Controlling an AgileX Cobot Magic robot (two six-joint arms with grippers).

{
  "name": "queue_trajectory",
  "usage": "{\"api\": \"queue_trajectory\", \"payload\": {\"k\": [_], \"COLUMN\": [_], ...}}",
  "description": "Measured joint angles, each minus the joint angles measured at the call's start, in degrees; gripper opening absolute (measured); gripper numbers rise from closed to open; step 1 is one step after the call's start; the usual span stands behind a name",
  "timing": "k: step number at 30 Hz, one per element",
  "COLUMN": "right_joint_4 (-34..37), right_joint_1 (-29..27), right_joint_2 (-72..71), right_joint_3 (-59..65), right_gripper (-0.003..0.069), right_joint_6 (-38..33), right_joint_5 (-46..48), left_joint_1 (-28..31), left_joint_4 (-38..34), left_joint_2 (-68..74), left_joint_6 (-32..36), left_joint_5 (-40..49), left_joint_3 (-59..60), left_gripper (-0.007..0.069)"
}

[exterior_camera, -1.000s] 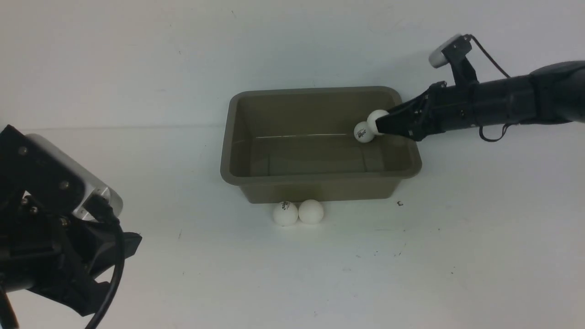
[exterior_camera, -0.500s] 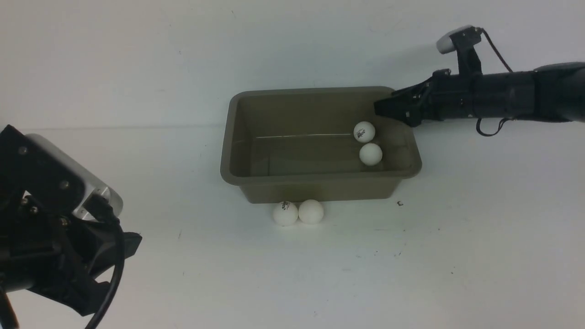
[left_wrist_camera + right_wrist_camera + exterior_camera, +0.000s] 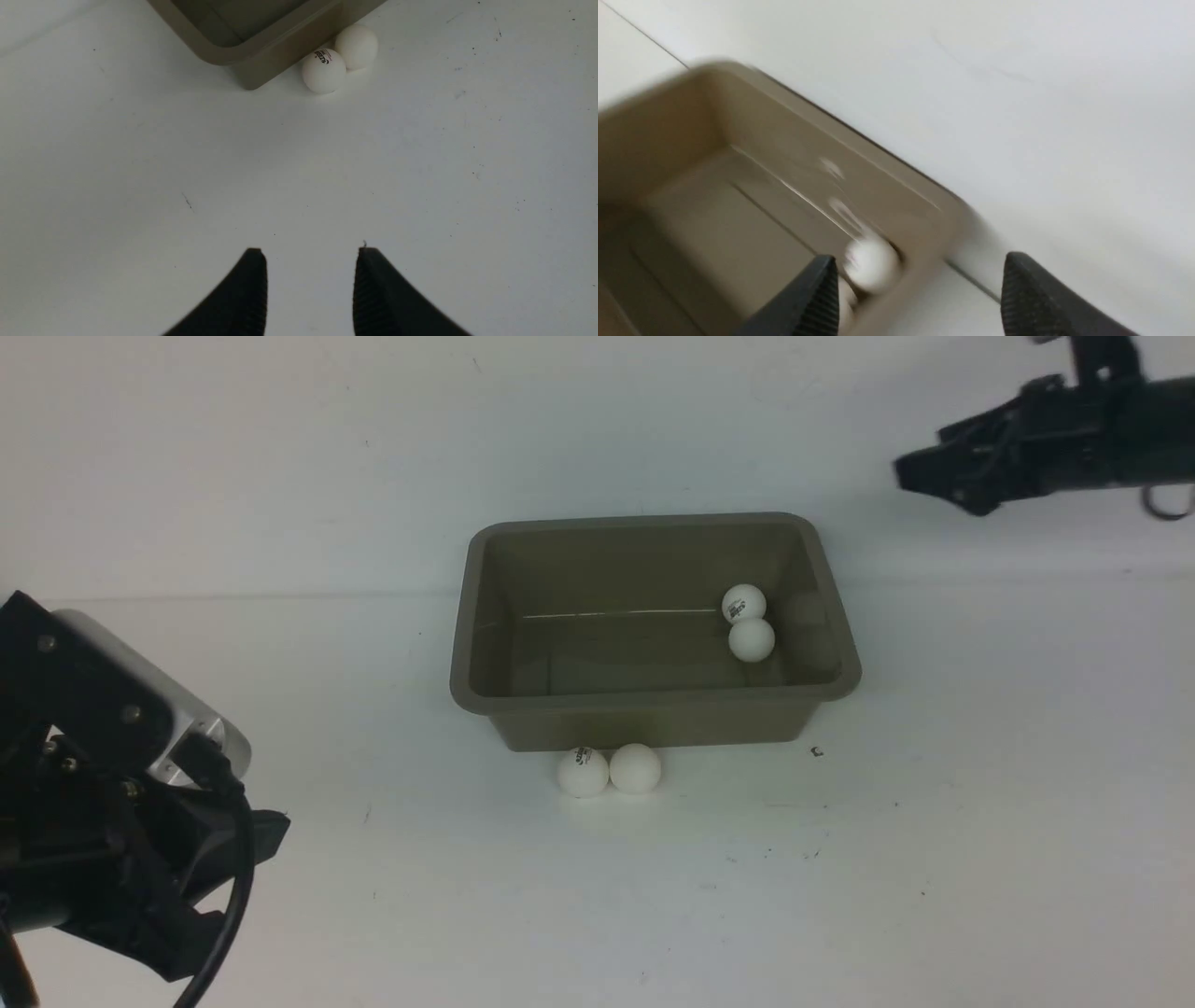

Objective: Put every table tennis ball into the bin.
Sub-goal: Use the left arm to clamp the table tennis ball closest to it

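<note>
The taupe bin (image 3: 653,707) stands mid-table. Two white balls lie inside at its right end, one with a logo (image 3: 744,603) and a plain one (image 3: 752,640) touching it. Two more balls rest on the table against the bin's near wall: a logo ball (image 3: 583,772) and a plain ball (image 3: 636,768), also in the left wrist view (image 3: 323,70) (image 3: 356,46). My right gripper (image 3: 904,473) is open and empty, raised beyond the bin's right far corner; its wrist view (image 3: 920,270) blurrily shows the bin (image 3: 924,219) and a ball (image 3: 871,263). My left gripper (image 3: 309,254) is open, empty, at near left.
The white table surface (image 3: 934,859) has small dark specks, one (image 3: 817,752) near the bin's right front corner. A seam line (image 3: 233,598) runs across the table behind the left arm (image 3: 103,803).
My right gripper let go of a ball into the bin, then rose and drew back to the right. The dropped ball rolled and settled against the logo ball. The left arm has not moved.
</note>
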Motion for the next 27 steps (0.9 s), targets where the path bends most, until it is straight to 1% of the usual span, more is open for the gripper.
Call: {"api": "queue_trajectory", "payload": {"k": [3, 6, 10, 12, 16, 23, 27], "right_joint_4": [-7.8, -15.5, -22.6, -25.0, -26.6, -26.8, -27.3], "right_joint_1": [-1.5, -1.8, -1.8, -1.8, -1.8, -1.8, -1.8], "right_joint_2": [-2.9, -5.8, -8.9, -10.2, -12.9, -21.5, -26.2], "right_joint_3": [0.0, 0.0, 0.0, 0.0, 0.0, 0.0, 0.0], "right_gripper": [0.0428, 0.0428, 0.0428, 0.0428, 0.0428, 0.0428, 0.0428], "right_joint_6": [5.1, 9.8, 14.4, 16.3, 19.3, 21.1, 25.0], "right_joint_5": [0.8, 2.9, 8.8, 11.3, 13.0, 12.5, 11.8], "left_joint_1": [0.0, 0.0, 0.0, 0.0, 0.0, 0.0, 0.0], "left_joint_4": [0.0, 0.0, 0.0, 0.0, 0.0, -0.6, -1.2], "left_joint_2": [0.0, 0.0, 0.0, 0.0, 0.0, 0.0, 0.0], "left_joint_6": [0.0, 0.0, 0.0, 0.0, 0.0, 0.0, 0.0], "left_joint_5": [0.0, 0.0, 0.0, -0.1, -0.2, -0.5, -0.6], "left_joint_3": [0.0, 0.0, 0.0, 0.0, 0.0, 0.0, 0.0], "left_gripper": [0.024, 0.024, 0.024, 0.024, 0.024, 0.024, 0.024]}}
